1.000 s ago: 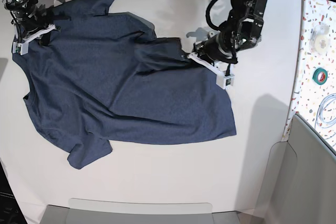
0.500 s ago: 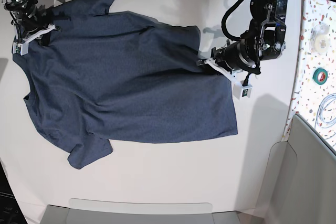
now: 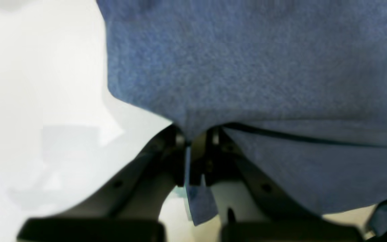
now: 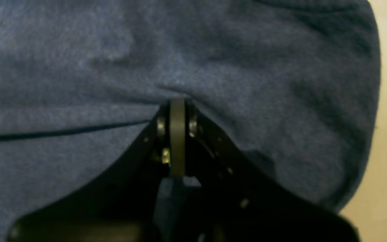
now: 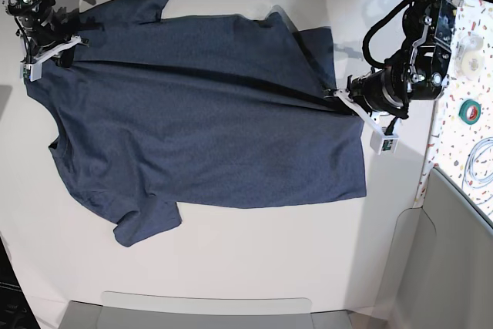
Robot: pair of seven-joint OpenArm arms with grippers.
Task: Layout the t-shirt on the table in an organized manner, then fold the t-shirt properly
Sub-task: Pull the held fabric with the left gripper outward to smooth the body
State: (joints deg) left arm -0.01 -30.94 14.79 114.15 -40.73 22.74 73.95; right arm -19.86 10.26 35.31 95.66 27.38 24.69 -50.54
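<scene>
The dark navy t-shirt [image 5: 200, 113] lies spread, plain side up, across the white table [image 5: 231, 260], stretched taut between both arms. At the shirt's right edge my left gripper [image 5: 339, 98] is shut on a pinch of cloth. In the left wrist view the left gripper [image 3: 195, 141] has fabric of the t-shirt [image 3: 264, 67] wedged between its fingers. My right gripper [image 5: 69, 42] is shut on the shirt's far-left top corner near a sleeve. In the right wrist view the right gripper [image 4: 177, 111] is closed, with the t-shirt [image 4: 79, 50] bunched around its tips.
A speckled strip along the right holds a green tape roll [image 5: 471, 110], a white roll [image 5: 467, 59] and a coiled cable [image 5: 481, 161]. A grey panel [image 5: 454, 260] stands at the lower right. A grey tray edge [image 5: 208, 310] runs along the bottom.
My left gripper has moved to the right with the cloth in it, opening the folded-over part and stretching the shirt wider. The right arm has stayed put.
</scene>
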